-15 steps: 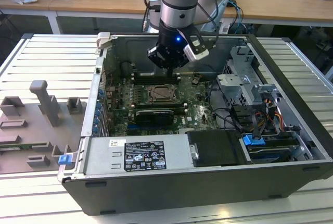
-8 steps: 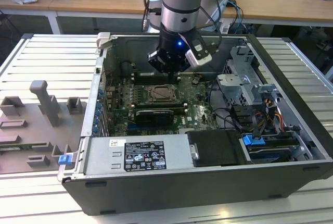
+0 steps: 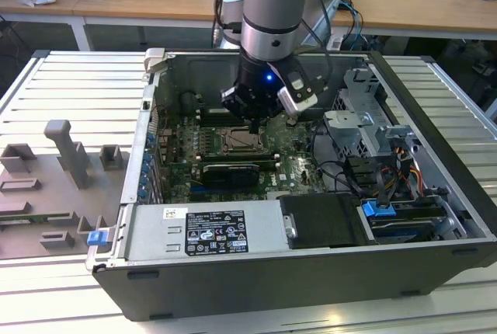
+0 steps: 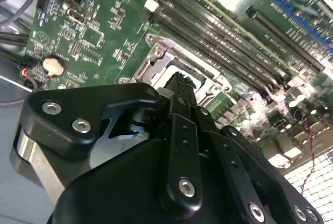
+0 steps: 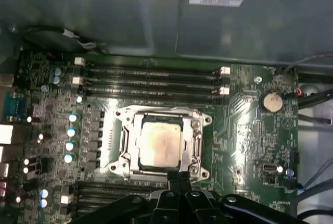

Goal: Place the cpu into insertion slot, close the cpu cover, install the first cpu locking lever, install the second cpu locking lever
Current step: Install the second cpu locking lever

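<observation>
The cpu (image 5: pixel 160 143), a pale silver square, lies flat in the insertion slot (image 5: pixel 120 157) in the middle of the green motherboard. The cpu cover (image 5: pixel 158 115) lies down over it, framing the chip through its window. Thin metal levers run along two sides of the socket; whether they are latched is unclear. My gripper (image 5: pixel 177 178) is shut with nothing between its black fingers, its tip right at the socket's edge. In the exterior view the gripper (image 3: pixel 254 126) hangs just above the socket (image 3: pixel 242 144) inside the open case. The second wrist view shows the fingertips (image 4: pixel 179 83) pressed together over the socket frame (image 4: pixel 156 52).
Long black memory slots (image 5: pixel 151 81) flank the socket. A black expansion card (image 3: pixel 225 172), the power supply (image 3: pixel 206 231), a drive cage (image 3: pixel 365 120) and loose cables (image 3: pixel 342 171) crowd the case. A coin battery (image 5: pixel 270 100) sits on the board. Grey fixtures (image 3: pixel 70 155) stand on the exterior view's left.
</observation>
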Motion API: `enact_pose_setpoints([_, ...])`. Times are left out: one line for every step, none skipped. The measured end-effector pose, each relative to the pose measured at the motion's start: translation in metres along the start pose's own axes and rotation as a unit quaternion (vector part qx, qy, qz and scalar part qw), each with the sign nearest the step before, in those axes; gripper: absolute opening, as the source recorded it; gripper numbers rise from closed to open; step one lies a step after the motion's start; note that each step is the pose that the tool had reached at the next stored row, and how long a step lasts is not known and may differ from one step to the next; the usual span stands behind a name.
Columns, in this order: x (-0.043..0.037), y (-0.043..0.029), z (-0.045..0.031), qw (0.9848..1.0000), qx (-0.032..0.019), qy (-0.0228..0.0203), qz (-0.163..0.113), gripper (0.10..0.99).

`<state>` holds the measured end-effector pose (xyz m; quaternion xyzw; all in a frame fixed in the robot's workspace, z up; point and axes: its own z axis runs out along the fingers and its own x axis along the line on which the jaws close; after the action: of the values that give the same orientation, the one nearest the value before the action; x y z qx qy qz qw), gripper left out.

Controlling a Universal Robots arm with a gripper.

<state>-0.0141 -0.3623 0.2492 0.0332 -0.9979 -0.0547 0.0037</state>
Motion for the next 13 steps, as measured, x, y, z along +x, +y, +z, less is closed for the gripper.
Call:
enact_pose_setpoints([0.0005,-0.0036,0.0007,1.0,0.0,0.0,0.0,0.106])
enact_pose_setpoints([0.0014,-0.0074,0.0014,1.0,0.0,0.0,0.0,0.106])
enact_pose_setpoints([0.0021,-0.0094,0.0019,1.0,0.0,0.0,0.0,0.106])
enact_pose_setpoints([0.0029,-0.0109,0.0023,1.0,0.0001,0.0,0.0,0.106])
enact_pose_setpoints([0.005,-0.012,0.0027,1.0,0.0001,0.0,0.0,0.106])
enact_pose_setpoints([0.0073,-0.0126,0.003,1.0,0.0,0.0,0.0,0.106])
enact_pose_setpoints([0.0102,-0.0132,0.0034,1.0,-0.0002,0.0,0.0,0.106])
enact_pose_setpoints([0.0125,-0.0136,0.0036,1.0,-0.0002,0.0,0.0,0.106])
enact_pose_setpoints([0.0156,-0.0141,0.004,1.0,-0.0003,0.0,0.0,0.106])
enact_pose_setpoints([0.0179,-0.0145,0.0042,1.0,-0.0004,0.0,0.0,0.106])
enact_pose_setpoints([0.0217,-0.0153,0.0048,1.0,-0.0005,0.0,0.0,0.106])
enact_pose_setpoints([0.0233,-0.0159,0.0052,1.0,-0.0005,-0.0001,0.0,0.106])
enact_pose_setpoints([0.0247,-0.0163,0.0056,1.0,-0.0005,0.0,0.0,0.106])
